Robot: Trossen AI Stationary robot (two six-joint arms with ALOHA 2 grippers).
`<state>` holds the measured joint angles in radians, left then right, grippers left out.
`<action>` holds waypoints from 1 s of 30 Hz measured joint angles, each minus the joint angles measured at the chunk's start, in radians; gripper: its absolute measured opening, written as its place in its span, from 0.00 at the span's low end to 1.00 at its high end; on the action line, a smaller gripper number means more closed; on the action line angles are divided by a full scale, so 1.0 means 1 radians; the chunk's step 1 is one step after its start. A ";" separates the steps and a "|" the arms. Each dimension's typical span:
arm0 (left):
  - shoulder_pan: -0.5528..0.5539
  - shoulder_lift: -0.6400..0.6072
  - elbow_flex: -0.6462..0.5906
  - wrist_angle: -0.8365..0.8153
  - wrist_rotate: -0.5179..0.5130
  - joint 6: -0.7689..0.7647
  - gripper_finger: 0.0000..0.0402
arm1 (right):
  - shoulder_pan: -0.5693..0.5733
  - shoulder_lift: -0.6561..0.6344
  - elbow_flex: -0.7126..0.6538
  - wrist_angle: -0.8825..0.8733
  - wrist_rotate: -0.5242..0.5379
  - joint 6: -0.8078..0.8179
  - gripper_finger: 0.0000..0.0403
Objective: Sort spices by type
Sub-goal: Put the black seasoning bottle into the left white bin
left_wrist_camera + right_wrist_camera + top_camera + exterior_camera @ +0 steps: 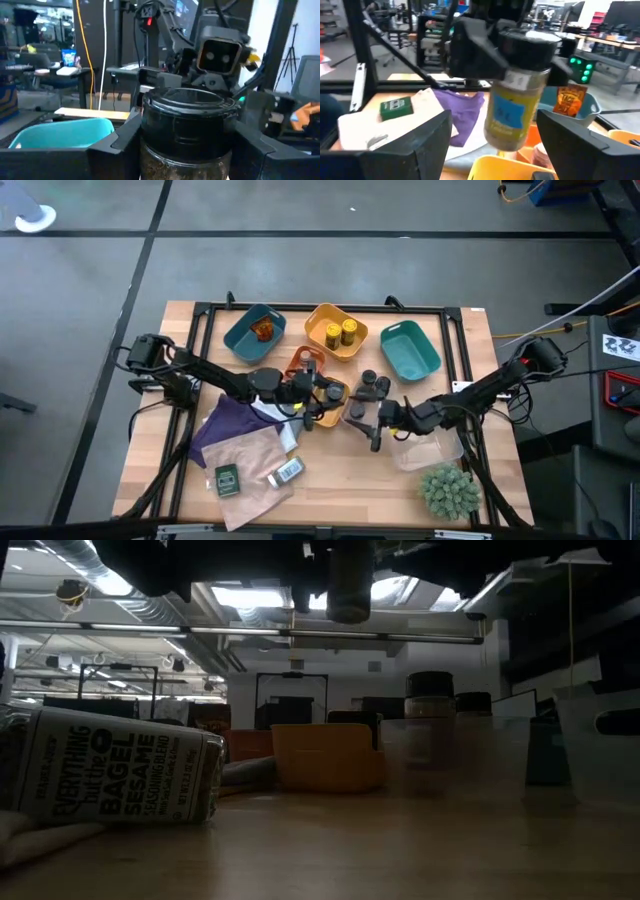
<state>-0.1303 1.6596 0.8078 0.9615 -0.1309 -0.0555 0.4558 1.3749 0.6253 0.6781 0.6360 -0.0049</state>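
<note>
I see the left gripper clamped on a dark-lidded jar, upright, mid-table over the orange tray. The right gripper sits just beside, jaws apart, empty. I judge the left arm nearer the yellow bin behind it.

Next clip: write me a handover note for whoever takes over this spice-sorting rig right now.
Left gripper: jaws closed on a dark-lidded jar over mid-table.
Right gripper: jaws open, facing that jar, holding nothing.
Done: amber packet in the blue tray; two yellow jars in the yellow tray.
Left: teal tray holds nothing; green packet and white-labelled jar lie on the brown paper; grey-lidded jars stand mid-table.
</note>
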 joint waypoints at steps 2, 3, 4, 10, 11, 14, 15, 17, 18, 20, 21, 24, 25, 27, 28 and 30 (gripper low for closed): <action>-0.009 0.000 0.000 0.000 0.000 0.025 0.49 | -0.014 0.004 0.013 0.001 -0.001 0.002 0.72; -0.013 0.000 0.000 0.000 0.001 0.038 0.49 | -0.021 0.004 0.015 -0.001 -0.003 0.013 0.72; -0.017 0.000 0.000 0.002 0.001 0.044 0.49 | -0.030 0.004 0.017 -0.001 -0.010 0.034 0.72; -0.035 -0.001 0.000 0.024 0.002 0.082 0.49 | -0.093 0.004 0.019 0.000 -0.131 0.129 0.72; -0.035 -0.001 0.000 0.026 0.002 0.087 0.49 | -0.100 0.004 0.019 0.000 -0.160 0.136 0.72; -0.036 -0.002 0.000 0.026 0.002 0.085 0.49 | -0.112 0.004 0.019 0.000 -0.209 0.139 0.72; -0.036 -0.002 0.000 0.026 0.001 0.085 0.49 | -0.111 0.004 0.019 0.000 -0.211 0.139 0.72; -0.036 -0.002 0.000 0.026 0.001 0.085 0.49 | -0.111 0.004 0.019 0.000 -0.211 0.139 0.72; -0.036 -0.002 0.000 0.026 0.001 0.084 0.49 | -0.111 0.004 0.019 0.000 -0.211 0.137 0.72; -0.036 -0.002 0.000 0.027 0.001 0.082 0.49 | -0.111 0.004 0.019 0.000 -0.211 0.132 0.72; -0.036 -0.002 0.000 0.027 0.001 0.082 0.49 | -0.115 0.004 0.019 0.000 -0.211 0.132 0.72; -0.036 -0.002 0.000 0.027 0.001 0.082 0.49 | -0.132 0.005 0.019 0.001 -0.244 0.132 0.72; -0.036 -0.002 0.000 0.028 0.001 0.082 0.49 | -0.140 0.011 0.019 0.008 -0.265 0.132 0.72; -0.036 -0.002 0.000 0.030 0.001 0.082 0.49 | -0.154 0.025 0.019 0.018 -0.295 0.132 0.72; -0.036 -0.002 0.000 0.030 0.001 0.082 0.49 | -0.159 0.035 0.019 0.031 -0.304 0.131 0.72; -0.036 -0.002 0.000 0.029 0.001 0.082 0.49 | -0.171 0.052 0.026 0.034 -0.315 0.131 0.72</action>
<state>-0.1661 1.6581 0.8078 0.9910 -0.1303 0.0265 0.2850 1.4266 0.6516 0.7124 0.3207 0.1261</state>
